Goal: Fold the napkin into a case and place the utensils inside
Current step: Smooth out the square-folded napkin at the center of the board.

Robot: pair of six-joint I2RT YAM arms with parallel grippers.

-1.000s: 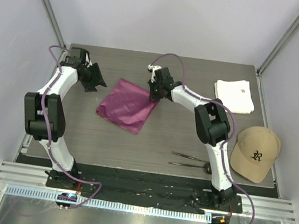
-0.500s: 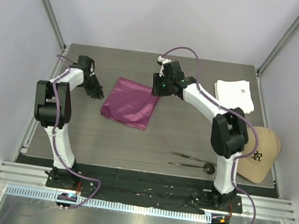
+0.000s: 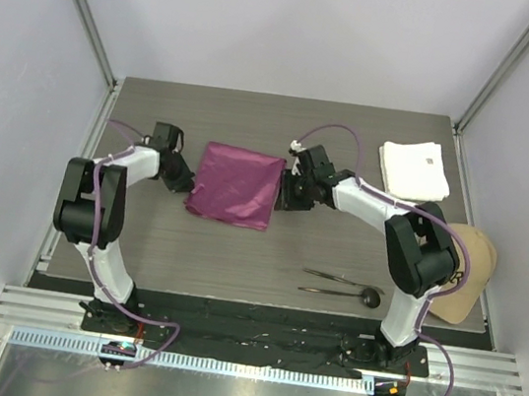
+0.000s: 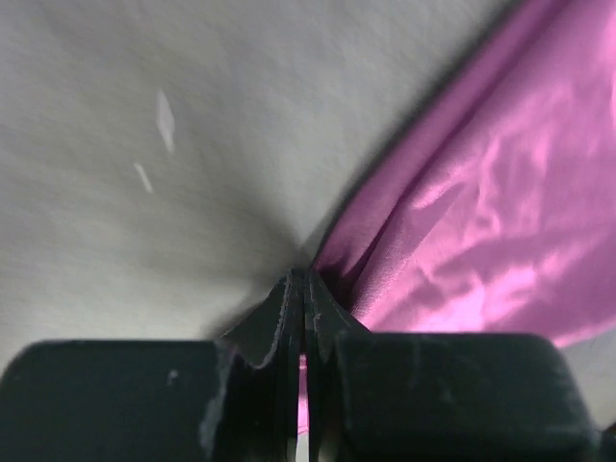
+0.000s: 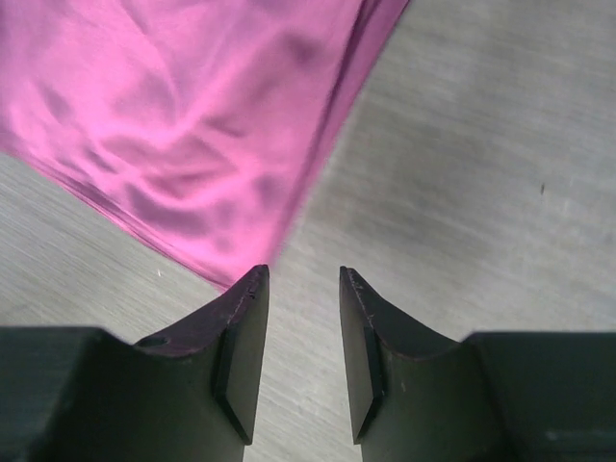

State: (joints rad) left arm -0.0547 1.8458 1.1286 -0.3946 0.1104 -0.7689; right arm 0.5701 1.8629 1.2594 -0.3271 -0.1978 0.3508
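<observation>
Because a fold wants bare space on every side, the napkin (image 3: 236,186) lies flat toward the far middle of the table (image 3: 139,239), a rough square with one gripper at each flank; the layered edges in the wrist views suggest it is already doubled, though it is far from a narrow case; a cap (image 3: 464,263) and a white cloth (image 3: 415,171) sit well apart on the right, out of the way; the left gripper (image 3: 179,180) is low at the napkin's left edge, its jaws clenched with a sliver of pink pinched between them, probably to lift or anchor that side; the right gripper (image 3: 288,197) hangs just beside the right edge with jaws parted and nothing in them, a corner of cloth lying just ahead of its left fingertip (image 5: 252,289); the utensils (image 3: 336,284) wait side by side near the front edge, untouched, likely kept close for loading later.
</observation>
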